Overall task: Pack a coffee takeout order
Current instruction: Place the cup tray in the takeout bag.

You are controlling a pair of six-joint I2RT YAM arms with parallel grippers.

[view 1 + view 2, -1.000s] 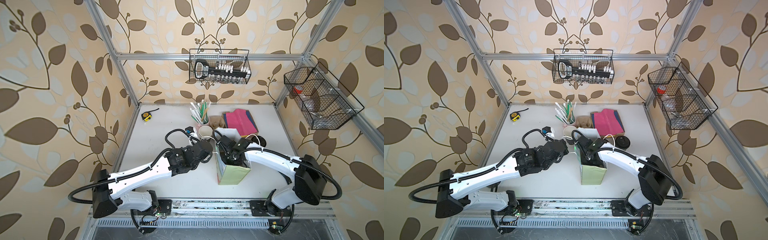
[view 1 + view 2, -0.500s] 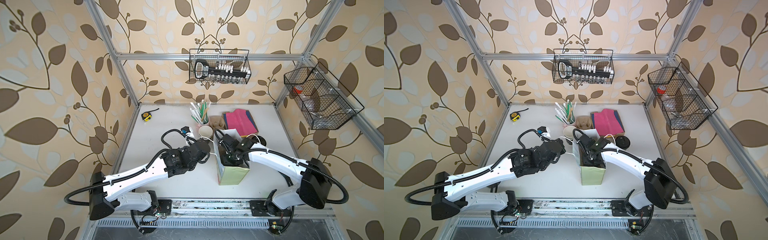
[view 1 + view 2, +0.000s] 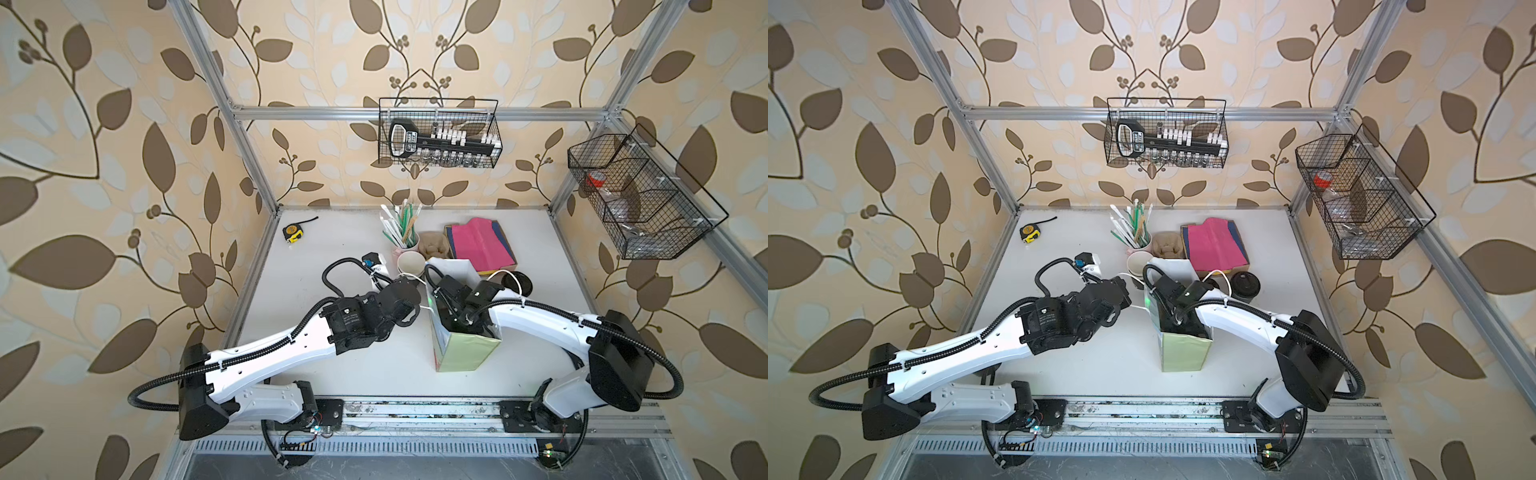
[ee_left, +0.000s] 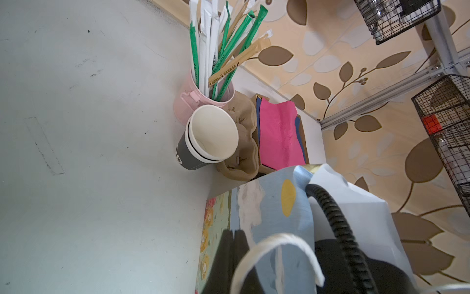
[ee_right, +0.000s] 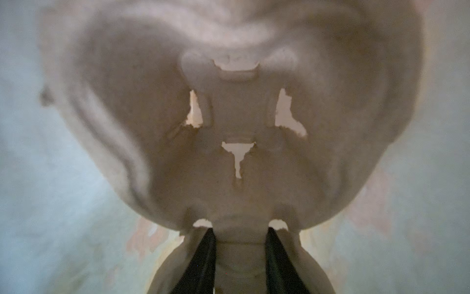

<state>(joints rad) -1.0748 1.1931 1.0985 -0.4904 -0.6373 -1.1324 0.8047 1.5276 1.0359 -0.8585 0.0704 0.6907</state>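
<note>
Left gripper (image 3: 415, 308): being clenched on the handle (image 4: 274, 240) of the bag (image 3: 465, 353).
Right gripper (image 5: 239, 231): being held inside bag, fingers grasping carrier (image 5: 330, 127).

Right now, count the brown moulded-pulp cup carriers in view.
2: one carrier beside the pink straw pot; one in the right gripper inside the paper bag. Others may be nested.

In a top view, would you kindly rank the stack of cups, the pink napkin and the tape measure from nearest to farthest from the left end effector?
From the left end effector:
1. Stack of cups, just behind it.
2. Pink napkin, back right.
3. Tape measure, back left corner.
</note>
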